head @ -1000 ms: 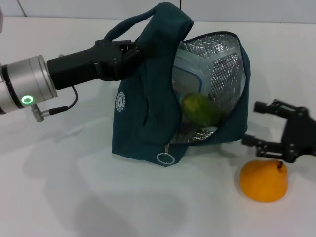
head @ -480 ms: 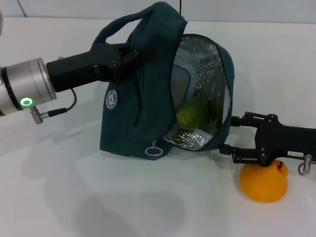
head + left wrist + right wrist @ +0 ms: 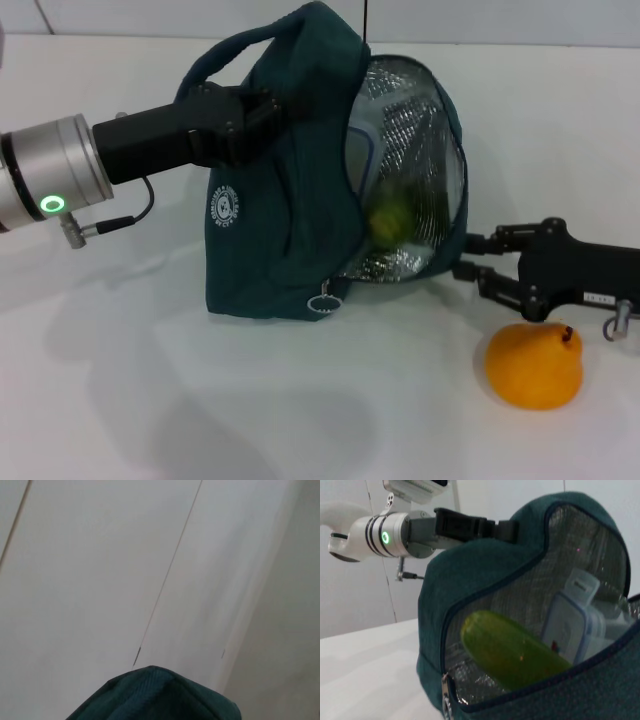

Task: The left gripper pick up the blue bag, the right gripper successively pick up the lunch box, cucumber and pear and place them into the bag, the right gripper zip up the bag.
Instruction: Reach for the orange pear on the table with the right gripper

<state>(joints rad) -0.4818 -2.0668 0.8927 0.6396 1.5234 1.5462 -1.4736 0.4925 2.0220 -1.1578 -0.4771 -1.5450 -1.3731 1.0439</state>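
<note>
The blue bag (image 3: 270, 230) stands on the white table with its silver-lined mouth facing right. My left gripper (image 3: 262, 108) is shut on the bag's upper fabric by the handle and holds it up. Inside are the clear lunch box (image 3: 362, 160) and the green cucumber (image 3: 390, 222); both also show in the right wrist view, the cucumber (image 3: 510, 650) in front of the lunch box (image 3: 575, 615). My right gripper (image 3: 468, 256) is open and empty at the lower right edge of the bag's mouth. The orange-yellow pear (image 3: 533, 365) sits on the table just below that arm.
The zipper's ring pull (image 3: 322, 302) hangs at the bag's lower front. The bag's top corner (image 3: 155, 695) shows in the left wrist view against a pale wall. The left arm (image 3: 395, 532) shows behind the bag in the right wrist view.
The bag has shifted left and its mouth has turned more edge-on. My right gripper has moved left from beside the pear to the bag's mouth. The pear has not moved.
</note>
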